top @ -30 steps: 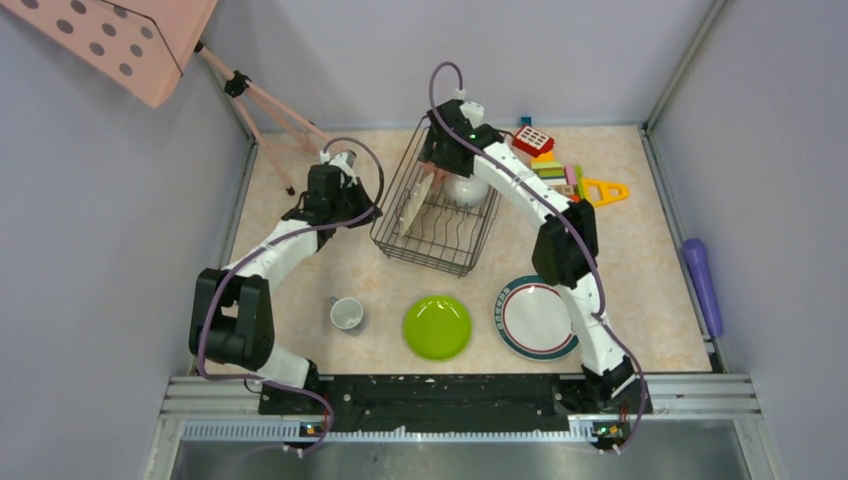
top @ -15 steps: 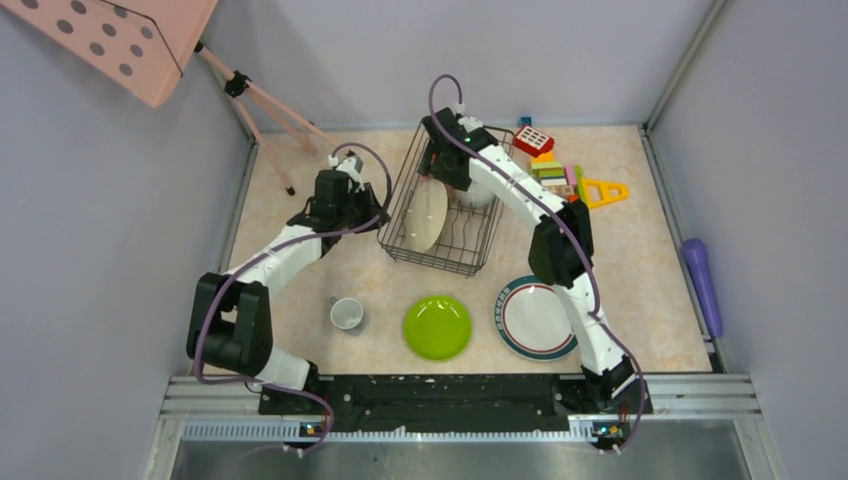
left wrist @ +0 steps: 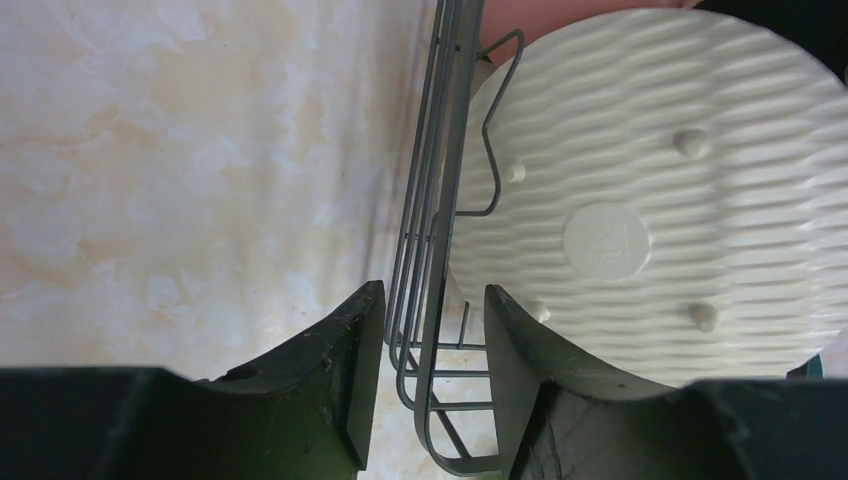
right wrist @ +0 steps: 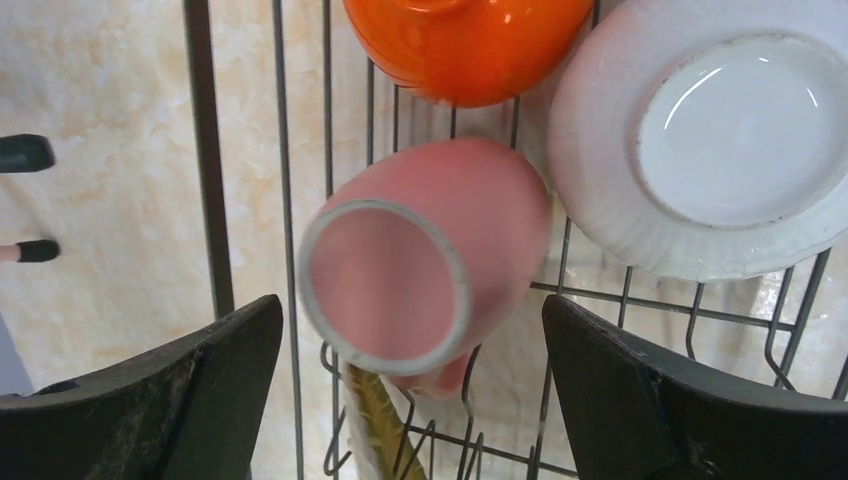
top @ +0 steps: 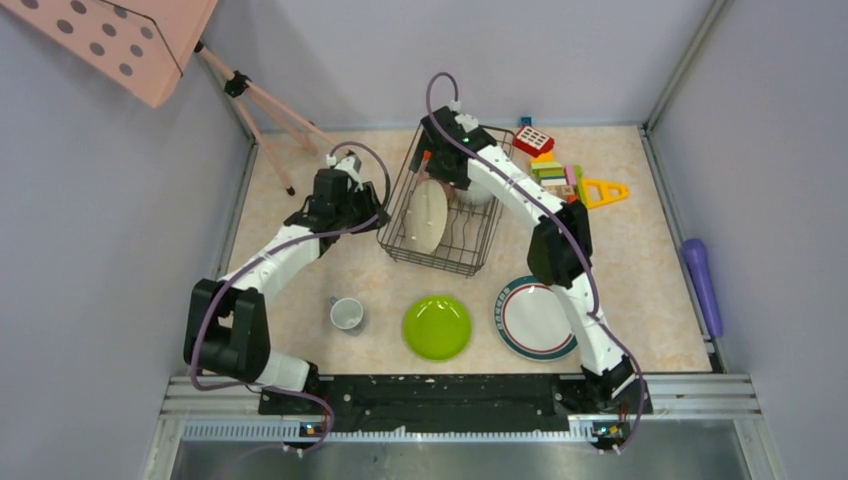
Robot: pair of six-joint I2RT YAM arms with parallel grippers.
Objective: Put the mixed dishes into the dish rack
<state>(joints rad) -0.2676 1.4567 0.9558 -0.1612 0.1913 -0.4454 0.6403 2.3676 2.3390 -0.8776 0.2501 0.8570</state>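
The dish rack (top: 455, 245) stands at the table's far middle. Upright in it leans the round ridged white plate. My left gripper (top: 377, 215) (left wrist: 425, 390) is opening astride the wire of the rack's left wall (left wrist: 440, 200). My right gripper (top: 447, 170) (right wrist: 410, 320) hangs open over the rack's far end. Below it the pink cup (right wrist: 420, 260) lies on its side, blurred, beside the orange bowl (right wrist: 470, 40) and an upturned whitish bowl (right wrist: 720, 140) (top: 472, 193). On the table are a whitish cup (top: 347, 314), the lime-green plate (top: 437, 327) and the rimmed white plate (top: 530, 318).
Colourful toy blocks (top: 560, 170) lie right of the rack at the back. A pink tripod stand (top: 265, 110) rises at the back left. A purple object (top: 702, 285) lies along the right wall. Grey walls close in three sides.
My left gripper began to open at the rack's left wall. The rack shifted slightly right and the ridged plate swung from leaning edge-on to standing broader. The pink cup now lies free under the right gripper.
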